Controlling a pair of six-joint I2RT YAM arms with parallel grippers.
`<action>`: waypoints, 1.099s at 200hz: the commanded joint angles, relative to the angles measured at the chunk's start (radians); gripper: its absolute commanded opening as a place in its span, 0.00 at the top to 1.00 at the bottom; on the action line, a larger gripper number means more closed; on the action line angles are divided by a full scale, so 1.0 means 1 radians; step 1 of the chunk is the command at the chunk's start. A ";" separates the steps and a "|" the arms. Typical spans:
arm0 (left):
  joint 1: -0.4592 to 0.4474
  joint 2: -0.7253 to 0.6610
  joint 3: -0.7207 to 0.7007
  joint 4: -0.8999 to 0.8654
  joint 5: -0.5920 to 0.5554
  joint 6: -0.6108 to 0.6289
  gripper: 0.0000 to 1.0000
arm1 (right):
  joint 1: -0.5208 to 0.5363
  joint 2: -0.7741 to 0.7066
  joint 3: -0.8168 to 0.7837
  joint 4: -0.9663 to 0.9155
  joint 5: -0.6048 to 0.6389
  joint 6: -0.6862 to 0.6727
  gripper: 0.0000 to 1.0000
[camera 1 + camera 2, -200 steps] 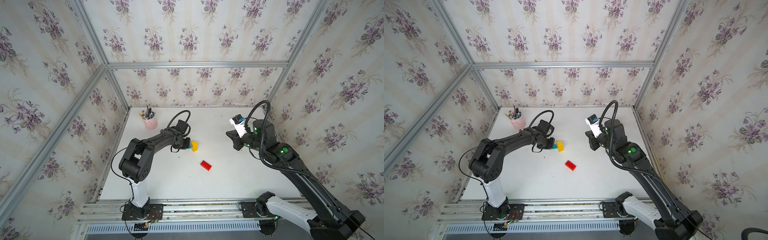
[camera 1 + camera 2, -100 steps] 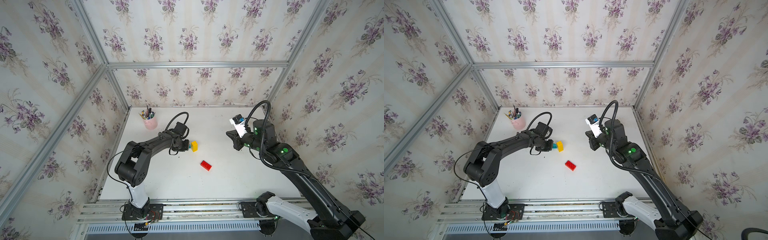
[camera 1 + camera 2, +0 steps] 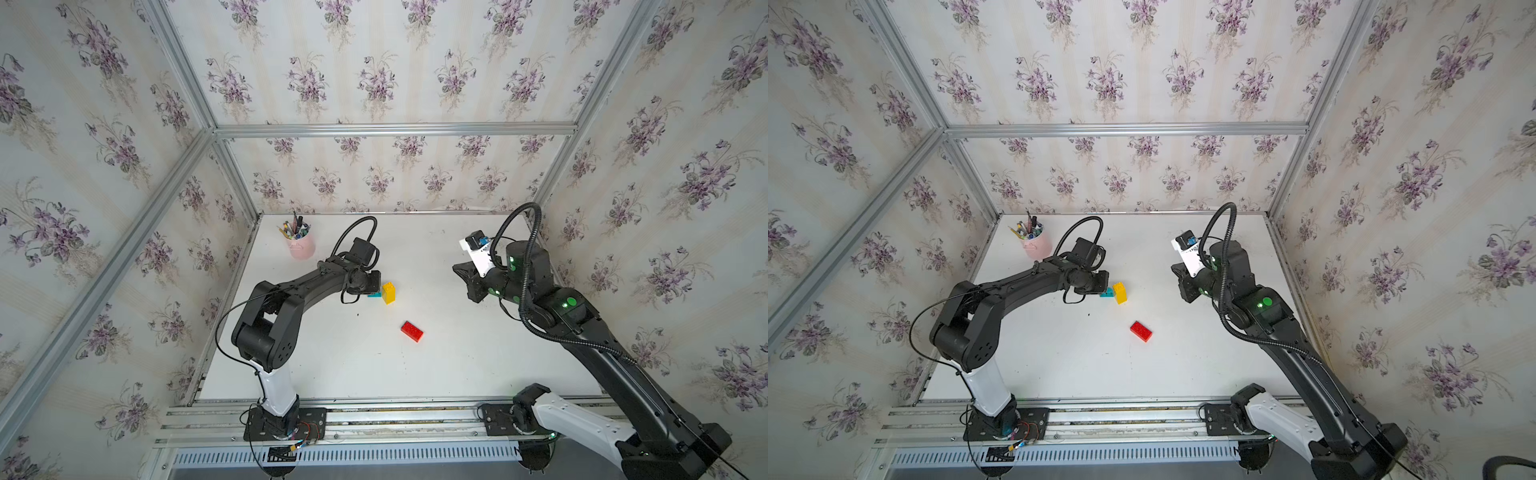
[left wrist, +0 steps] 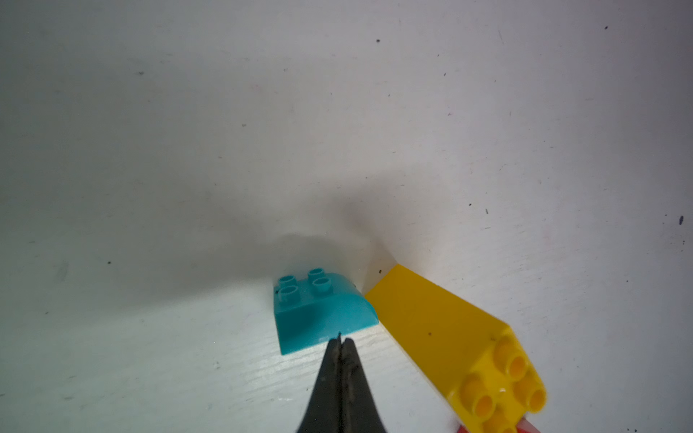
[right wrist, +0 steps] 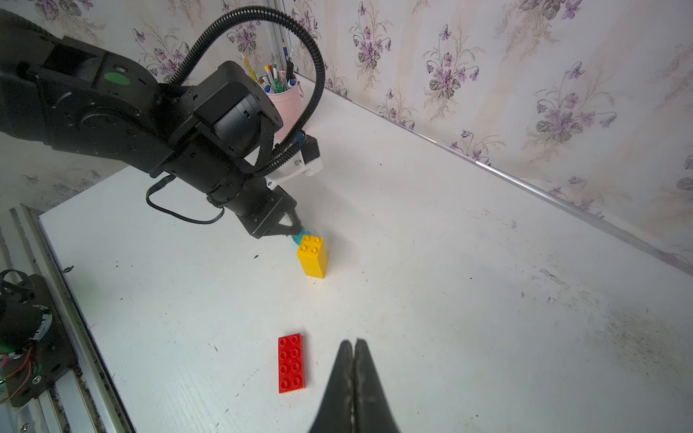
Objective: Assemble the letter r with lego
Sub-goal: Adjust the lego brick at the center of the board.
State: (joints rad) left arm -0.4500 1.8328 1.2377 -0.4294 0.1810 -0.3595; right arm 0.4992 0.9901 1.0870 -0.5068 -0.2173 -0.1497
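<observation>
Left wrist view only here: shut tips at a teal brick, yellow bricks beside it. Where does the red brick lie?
Observer: The red brick lies flat, studs up, alone on the table, nearer the front rail than the yellow stack.
Operator: And the other arm?
Observer: The right gripper is shut and empty, held above the table.
Operator: Is the yellow stack standing?
Observer: Yes, upright, studs on top.
</observation>
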 commanded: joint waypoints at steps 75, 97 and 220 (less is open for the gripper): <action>0.000 0.025 -0.009 0.006 -0.023 -0.016 0.95 | 0.002 -0.020 -0.012 0.002 0.010 0.004 0.94; 0.001 0.014 -0.031 0.014 -0.025 -0.020 0.95 | 0.002 -0.018 -0.012 0.005 0.007 0.004 0.94; 0.001 -0.034 -0.204 0.079 -0.009 -0.073 0.95 | 0.002 -0.005 0.002 -0.004 -0.001 0.009 0.94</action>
State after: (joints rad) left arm -0.4500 1.8027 1.0595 -0.3462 0.1749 -0.4099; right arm 0.4995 0.9821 1.0824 -0.5179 -0.2104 -0.1493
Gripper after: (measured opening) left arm 0.052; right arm 0.062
